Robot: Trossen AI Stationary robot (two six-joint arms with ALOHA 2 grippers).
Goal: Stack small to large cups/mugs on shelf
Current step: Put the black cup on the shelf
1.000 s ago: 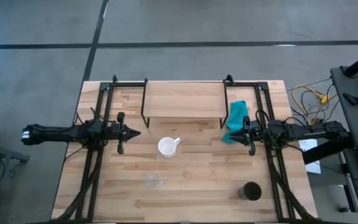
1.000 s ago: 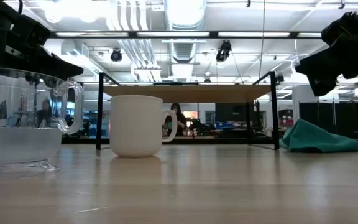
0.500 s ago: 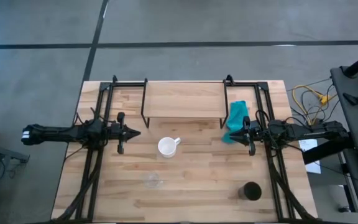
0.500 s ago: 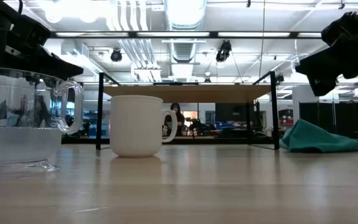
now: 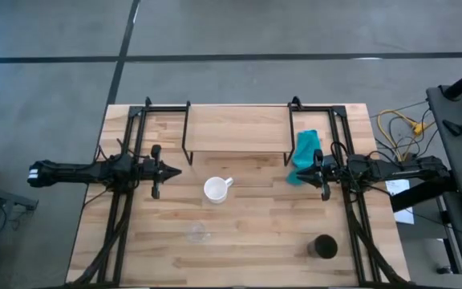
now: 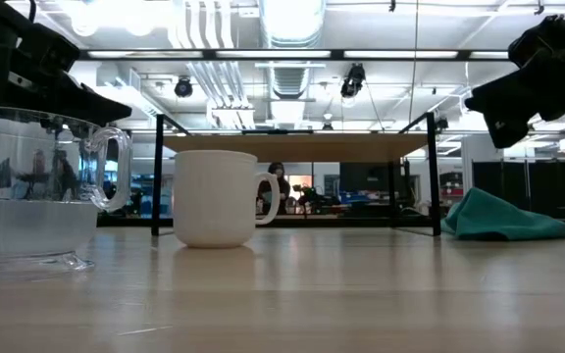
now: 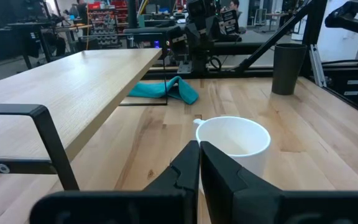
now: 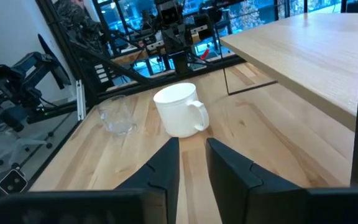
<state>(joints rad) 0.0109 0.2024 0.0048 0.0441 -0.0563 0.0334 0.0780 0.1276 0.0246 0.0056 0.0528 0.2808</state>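
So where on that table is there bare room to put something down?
The shelf top is bare. Open wood lies between the white mug and the black cup, also left of the glass cup. It is crowded by the teal cloth and right pincer.

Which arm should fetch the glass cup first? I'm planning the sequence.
Probably left: the glass cup sits on the left gripper's side of the table, nearer it than the right gripper.

Wood table (image 5: pixel 247 241): shelf (image 5: pixel 237 128), white mug (image 5: pixel 216 189), glass cup (image 5: pixel 197 234), black cup (image 5: pixel 324 246), teal cloth (image 5: pixel 304 154).
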